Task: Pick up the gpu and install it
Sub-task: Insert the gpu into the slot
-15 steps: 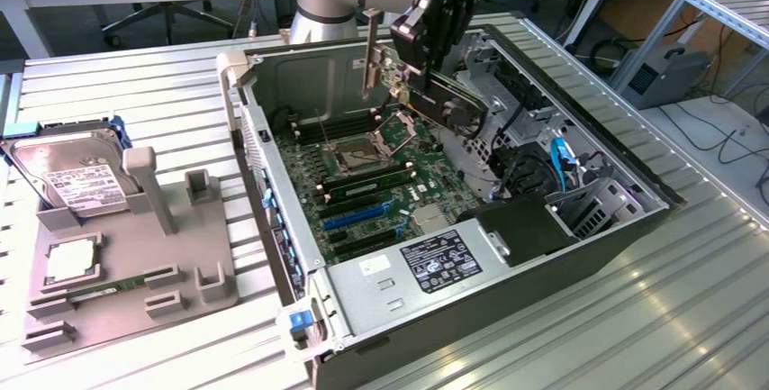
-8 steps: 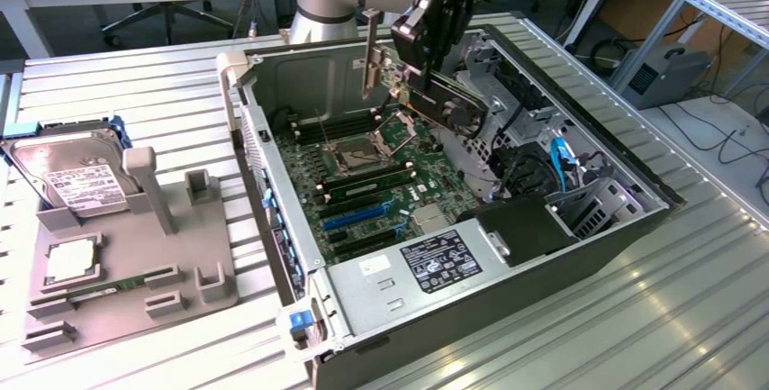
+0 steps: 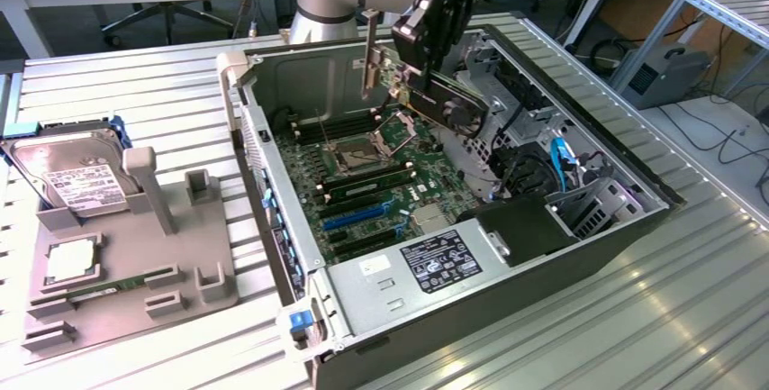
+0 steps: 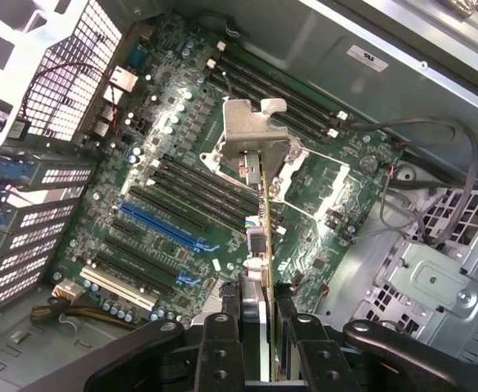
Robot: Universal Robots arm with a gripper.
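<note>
My gripper (image 3: 419, 46) is shut on the gpu (image 3: 442, 97), a dark card with a black cooler and a silvery end bracket (image 3: 373, 68). It holds the card in the air over the open computer case (image 3: 270, 228), above the motherboard (image 3: 373, 183). In the wrist view the gpu (image 4: 261, 245) is seen edge-on, clamped between the two black fingers (image 4: 222, 327), with its bracket (image 4: 251, 131) pointing away from the gripper (image 4: 259, 318). The card hangs clear of the board, over the area by the processor socket (image 4: 304, 184). The long blue expansion slot (image 4: 165, 224) lies to one side of it.
A grey fixture tray (image 3: 121, 264) at the exterior view's left carries a silver hard drive (image 3: 78, 183), a processor chip (image 3: 72, 259) and a green memory stick (image 3: 103, 289). Inside the case are a power supply (image 3: 438, 264), cables (image 3: 565, 160) and a drive cage (image 3: 505, 84).
</note>
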